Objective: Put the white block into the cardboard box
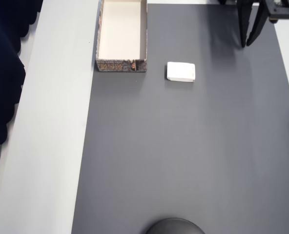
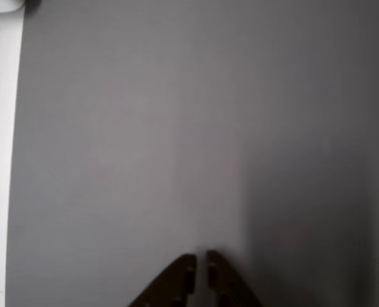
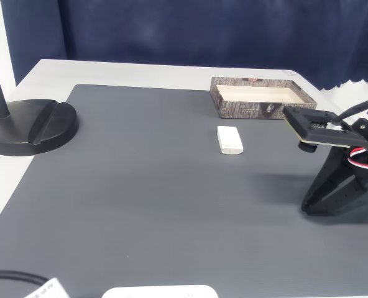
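While the pincer (image 1: 249,43) hangs nearly closed and empty, bare mat (image 1: 183,156) separates white block (image 1: 180,71) from cardboard box (image 1: 121,65).

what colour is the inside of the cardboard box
Cream-white inside the cardboard box, plainest in the overhead view; its outer sides carry a dark brownish print.

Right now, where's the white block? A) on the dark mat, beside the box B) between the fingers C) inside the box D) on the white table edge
A: the block lies flat on the dark mat just beside the box, apart from it; the box's floor is bare and the gripper hangs off to the side with its fingers nearly together on nothing.
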